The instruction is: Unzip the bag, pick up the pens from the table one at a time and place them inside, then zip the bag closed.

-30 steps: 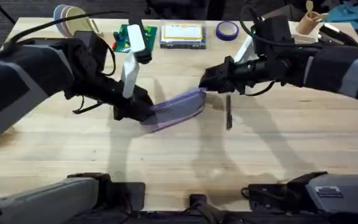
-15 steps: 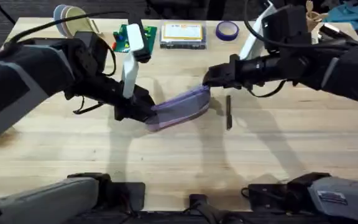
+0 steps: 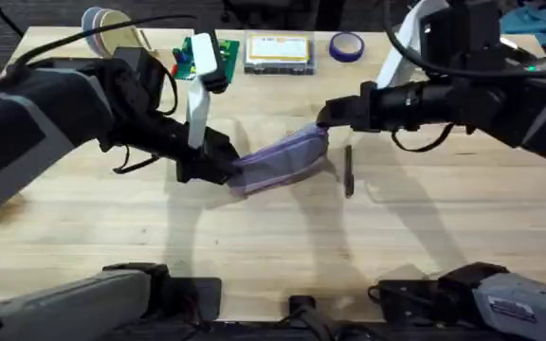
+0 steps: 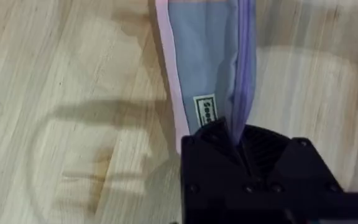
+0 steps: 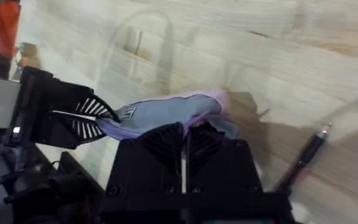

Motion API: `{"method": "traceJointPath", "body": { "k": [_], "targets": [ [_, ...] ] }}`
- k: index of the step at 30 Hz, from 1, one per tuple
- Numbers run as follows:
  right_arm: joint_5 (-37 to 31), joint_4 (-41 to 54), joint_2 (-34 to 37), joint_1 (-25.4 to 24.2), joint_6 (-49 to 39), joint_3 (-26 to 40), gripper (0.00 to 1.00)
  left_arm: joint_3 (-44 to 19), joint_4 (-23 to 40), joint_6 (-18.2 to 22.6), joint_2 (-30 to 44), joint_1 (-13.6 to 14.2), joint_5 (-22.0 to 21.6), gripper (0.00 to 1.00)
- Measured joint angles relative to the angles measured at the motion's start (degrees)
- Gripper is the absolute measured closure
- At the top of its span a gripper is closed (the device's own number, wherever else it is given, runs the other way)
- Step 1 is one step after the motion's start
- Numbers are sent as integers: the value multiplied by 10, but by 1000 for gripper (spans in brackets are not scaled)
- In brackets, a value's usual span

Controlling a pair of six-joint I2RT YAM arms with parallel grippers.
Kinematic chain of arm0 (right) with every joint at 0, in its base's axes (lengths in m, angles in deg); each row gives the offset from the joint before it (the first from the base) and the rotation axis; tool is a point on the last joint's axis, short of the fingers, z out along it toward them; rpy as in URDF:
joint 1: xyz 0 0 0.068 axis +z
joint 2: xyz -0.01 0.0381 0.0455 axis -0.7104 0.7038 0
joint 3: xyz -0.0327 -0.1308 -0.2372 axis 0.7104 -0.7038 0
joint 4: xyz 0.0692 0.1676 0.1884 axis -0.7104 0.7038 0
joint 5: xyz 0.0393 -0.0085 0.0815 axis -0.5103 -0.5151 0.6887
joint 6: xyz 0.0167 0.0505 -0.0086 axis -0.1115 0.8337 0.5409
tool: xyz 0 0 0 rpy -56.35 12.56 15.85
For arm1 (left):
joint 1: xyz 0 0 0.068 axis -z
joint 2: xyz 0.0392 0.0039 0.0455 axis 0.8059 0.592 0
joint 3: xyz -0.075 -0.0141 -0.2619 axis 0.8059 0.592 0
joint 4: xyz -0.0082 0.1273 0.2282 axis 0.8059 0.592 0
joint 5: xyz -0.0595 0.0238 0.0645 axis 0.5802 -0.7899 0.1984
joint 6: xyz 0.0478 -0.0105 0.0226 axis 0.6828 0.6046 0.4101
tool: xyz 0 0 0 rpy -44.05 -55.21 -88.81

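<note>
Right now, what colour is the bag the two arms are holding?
The bag is lavender-purple with a pale pink edge, seen best in the left wrist view.

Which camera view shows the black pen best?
The overhead view: the whole pen lies on the table, just right of the bag. The right wrist view shows part of it, to the right of the right gripper.

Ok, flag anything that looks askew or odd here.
Nothing damaged or spilled. The bag lies slanted, stretched between the left end effector and right end effector. The pen lies on the table beside it.
</note>
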State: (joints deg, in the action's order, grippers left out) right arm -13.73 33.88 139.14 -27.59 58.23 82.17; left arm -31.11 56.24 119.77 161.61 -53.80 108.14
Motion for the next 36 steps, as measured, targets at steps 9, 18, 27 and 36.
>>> {"method": "traceJointPath", "body": {
  "k": [9,18,27,36],
  "targets": [
    [-74,-11,-46,-7,-10,12,970,0,10,0,0,1,-22,959],
    [-96,-1,-58,37,-14,27,972,0,9,-2,0,0,-26,959],
    [-111,-1,-58,38,-16,27,969,0,9,-2,0,0,-26,959],
    [-123,0,-58,38,23,27,28,0,9,-2,0,0,-26,959]
  ]
}}
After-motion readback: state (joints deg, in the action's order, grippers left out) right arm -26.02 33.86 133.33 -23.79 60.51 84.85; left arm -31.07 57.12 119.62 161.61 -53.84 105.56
